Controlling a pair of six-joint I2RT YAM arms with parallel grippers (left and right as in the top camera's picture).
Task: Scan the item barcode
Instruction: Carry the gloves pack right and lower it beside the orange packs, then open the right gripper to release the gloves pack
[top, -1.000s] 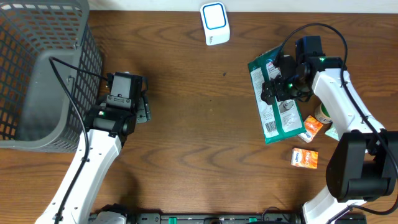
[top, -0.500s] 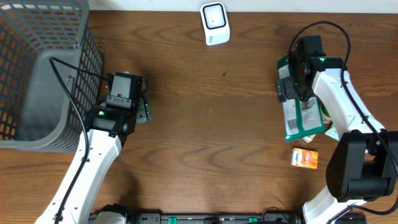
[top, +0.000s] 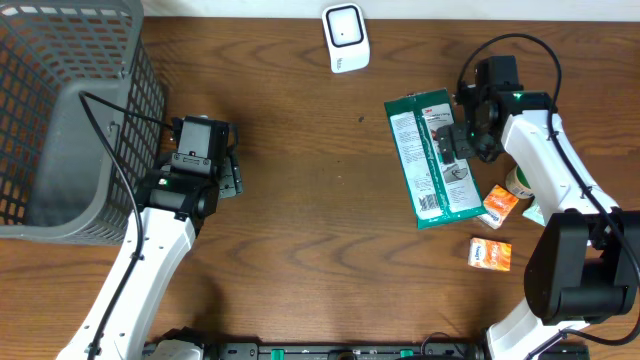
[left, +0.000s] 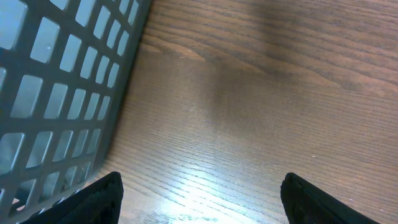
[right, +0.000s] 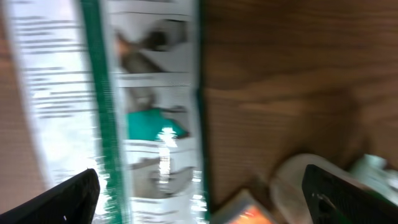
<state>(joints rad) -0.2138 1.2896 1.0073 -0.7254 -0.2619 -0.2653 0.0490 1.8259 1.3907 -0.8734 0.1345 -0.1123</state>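
Right claw (top: 452, 143), spread wide, hovers over one edge of the flat green-and-white printed packet (top: 425, 170) on the brown wooden table (top: 320, 230); the white box-shaped scanner (top: 346, 38) stands well beyond it. Left claw (left: 208, 200) gapes empty beside a grey plastic mesh basket (left: 62, 81). Right wrist view: packet (right: 149, 93) blurred beneath; an edge pinch should keep the barcode uncovered.

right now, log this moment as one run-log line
left gripper open, beside grey plastic basket | right gripper open over flat green package | package lying on brown wooden table, apart from white scanner
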